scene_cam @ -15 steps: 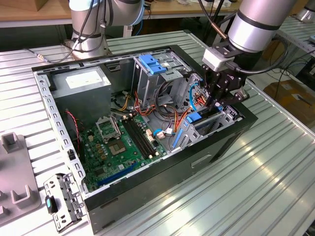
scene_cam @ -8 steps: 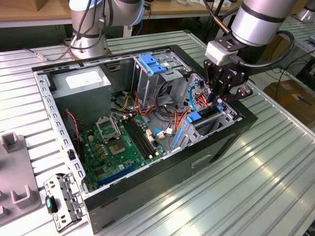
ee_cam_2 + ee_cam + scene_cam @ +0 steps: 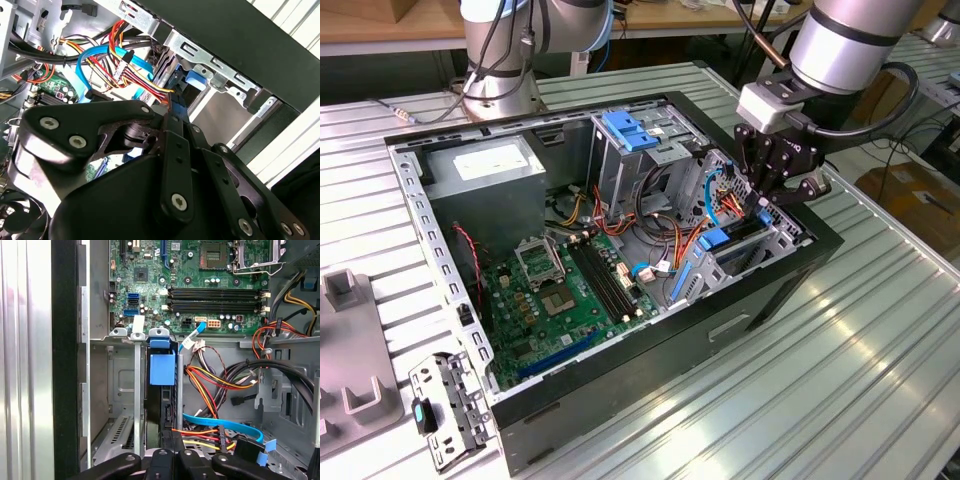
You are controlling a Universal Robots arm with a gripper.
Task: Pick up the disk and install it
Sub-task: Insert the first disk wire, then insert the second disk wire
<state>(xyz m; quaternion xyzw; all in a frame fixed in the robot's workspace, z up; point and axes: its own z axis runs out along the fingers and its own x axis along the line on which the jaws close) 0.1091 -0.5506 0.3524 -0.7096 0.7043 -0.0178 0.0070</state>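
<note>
Handling is the main concern with the flat dark hard disk in its bright blue plastic carrier. It is standing on edge in the silver metal drive bay at the exterior view's right end of the open black computer case, which is lying on the ribbed metal surface. The black hand is reaching down into that bay. In both wrist views its linkage is looking drawn in narrow, and it appears to be shut just beside the disk's exposed edge. The disk is probably stiff and fairly dense for its size, and sensitive to knocks. The carrier's plastic is likely smooth and a little springy at the side rails. Gripping is best done across the flat faces or on the firm carrier frame. The thin rail tabs are a poorer hold, and a straight line matters because a tilt would likely be jamming the disk against the bay's sheet-metal guides. Orange, red and yellow wires and a flat blue cable are crowding the space just beside the slot and could be snagging. As for writing, the grey power supply box at the far left is carrying a white label, and a small white tag is hanging on a cable near the green motherboard. No print on the disk itself is showing.
</note>
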